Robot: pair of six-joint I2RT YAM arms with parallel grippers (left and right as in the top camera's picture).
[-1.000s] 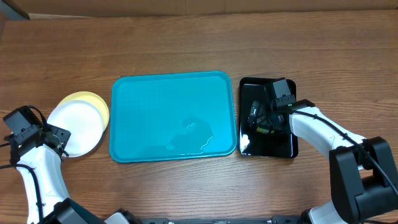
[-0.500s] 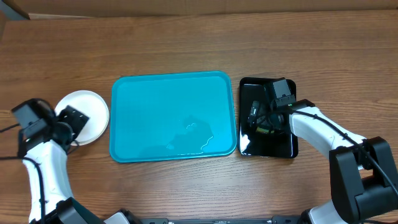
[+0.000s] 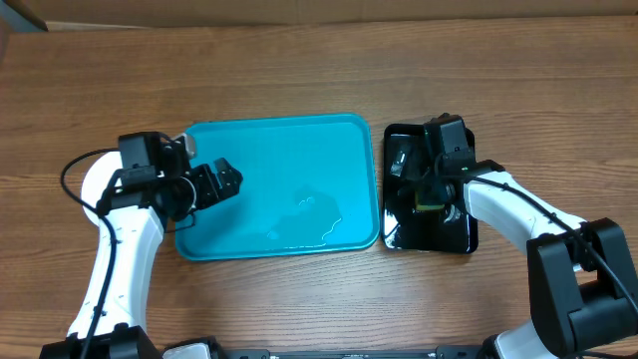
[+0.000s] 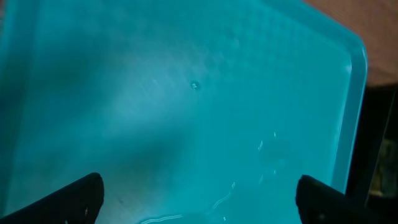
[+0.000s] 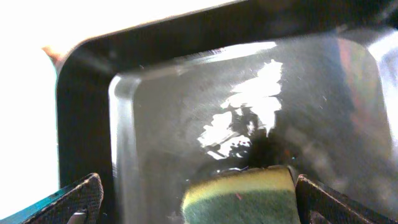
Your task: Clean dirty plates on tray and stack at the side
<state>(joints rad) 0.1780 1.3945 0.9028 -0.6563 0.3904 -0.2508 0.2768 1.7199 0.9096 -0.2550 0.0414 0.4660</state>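
We locate the turquoise tray at the centre of the wooden table, with no plate on it. A thin film of water lies toward its 5 o'clock corner.

The left gripper hovers over the tray's 9 o'clock side. In the left wrist view its fingers stand wide apart with nothing between them, only the wet tray floor below.

At 9 o'clock of the tray, a white plate shows as a curved edge under the left arm. We cannot tell how many plates lie there.

At 3 o'clock of the tray sits a glossy black tray, just beside it. The right gripper is over this black tray, jaws spread. A yellow-green sponge rests between the fingers – well clear of the left one and not clamped.
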